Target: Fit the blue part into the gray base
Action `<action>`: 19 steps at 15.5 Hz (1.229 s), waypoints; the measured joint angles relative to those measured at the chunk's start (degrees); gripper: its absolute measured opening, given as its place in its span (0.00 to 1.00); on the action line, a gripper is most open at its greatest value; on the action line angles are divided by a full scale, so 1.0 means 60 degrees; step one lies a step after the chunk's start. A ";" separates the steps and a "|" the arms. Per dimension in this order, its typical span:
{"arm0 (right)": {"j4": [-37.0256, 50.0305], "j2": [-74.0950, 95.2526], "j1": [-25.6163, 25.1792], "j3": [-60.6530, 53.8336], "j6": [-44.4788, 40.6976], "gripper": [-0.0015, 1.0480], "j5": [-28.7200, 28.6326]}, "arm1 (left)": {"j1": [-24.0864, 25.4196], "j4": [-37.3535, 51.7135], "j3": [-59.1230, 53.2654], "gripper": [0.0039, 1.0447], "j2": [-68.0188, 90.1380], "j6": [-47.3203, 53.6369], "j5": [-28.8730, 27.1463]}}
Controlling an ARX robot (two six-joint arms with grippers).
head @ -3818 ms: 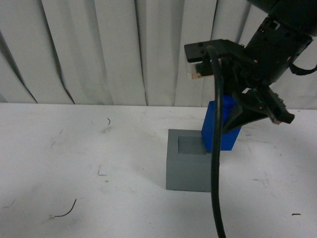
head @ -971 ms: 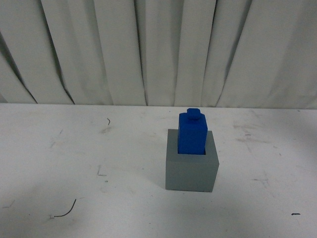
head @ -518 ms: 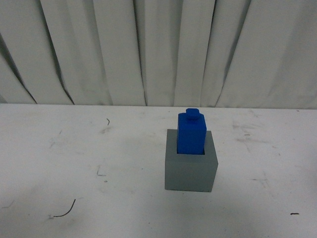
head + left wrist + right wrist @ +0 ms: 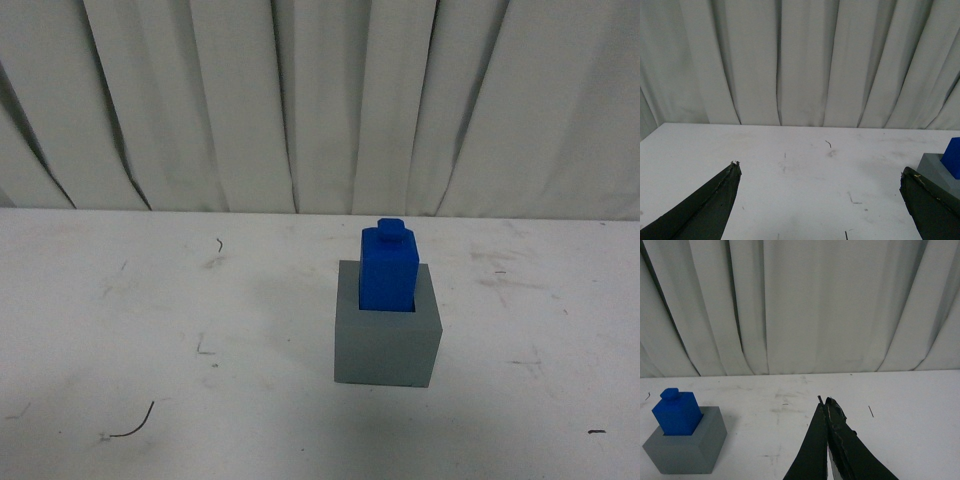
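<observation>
The blue part (image 4: 388, 267) stands upright in the square recess of the gray base (image 4: 386, 345) on the white table, its knob on top. Neither arm shows in the front view. In the left wrist view my left gripper (image 4: 820, 172) is open and empty, well apart from the gray base (image 4: 935, 169) and blue part (image 4: 953, 157) at the frame's edge. In the right wrist view my right gripper (image 4: 824, 401) is shut on nothing, away from the blue part (image 4: 677, 413) seated in the gray base (image 4: 686, 450).
The white table (image 4: 200, 300) has scuff marks and a short dark thread (image 4: 132, 428) near its front left. A pleated white curtain (image 4: 300, 100) hangs behind the table's far edge.
The right arm that held the blue part beside the base 3.8 s ago has left the front view. The blue part now stands in the base's recess. Neither the blue part nor the base has moved over the last second.
</observation>
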 joint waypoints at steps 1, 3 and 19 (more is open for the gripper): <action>-0.0157 -0.0215 0.0000 -0.0131 0.0000 0.02 -0.0004 | 0.0000 0.0000 0.0000 0.94 0.0000 0.0000 0.0000; -0.0393 -0.0590 0.0000 -0.0357 0.0000 0.02 -0.0004 | 0.0000 0.0000 0.0000 0.94 0.0000 0.0000 0.0000; -0.2936 -0.3712 0.0000 -0.0794 0.0029 0.02 -0.0004 | 0.0000 0.0000 0.0000 0.94 0.0000 0.0004 0.0000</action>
